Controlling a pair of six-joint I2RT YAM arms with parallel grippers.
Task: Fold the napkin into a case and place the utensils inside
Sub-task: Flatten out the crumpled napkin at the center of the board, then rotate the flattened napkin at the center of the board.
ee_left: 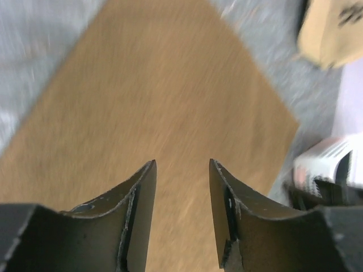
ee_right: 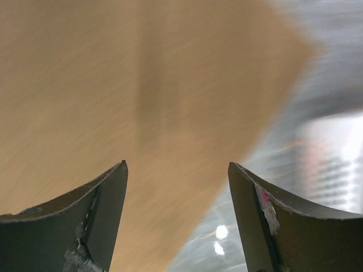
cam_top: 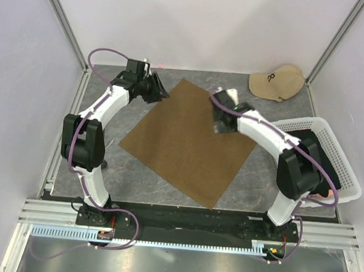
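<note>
The left claw (ee_left: 181, 165) is spread and empty, above the napkin's (cam_top: 188, 143) 11 o'clock edge. The right claw (ee_right: 177, 167) is spread wider, also empty, over its 2 o'clock edge. The napkin lies flat and unfolded, diamond-wise, mid-surface (cam_top: 129, 169). A beige cap (cam_top: 276, 82) sits at 1 o'clock and a white basket (cam_top: 309, 124) at 3 o'clock.

Pale lilac walls (cam_top: 11, 66), aluminium corner posts (cam_top: 58, 13), mottled grey tabletop (cam_top: 141, 178), soft even light

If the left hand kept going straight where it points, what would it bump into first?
Probably the napkin: the left hand aims at its flat surface with nothing in between, though depth is unclear.
</note>
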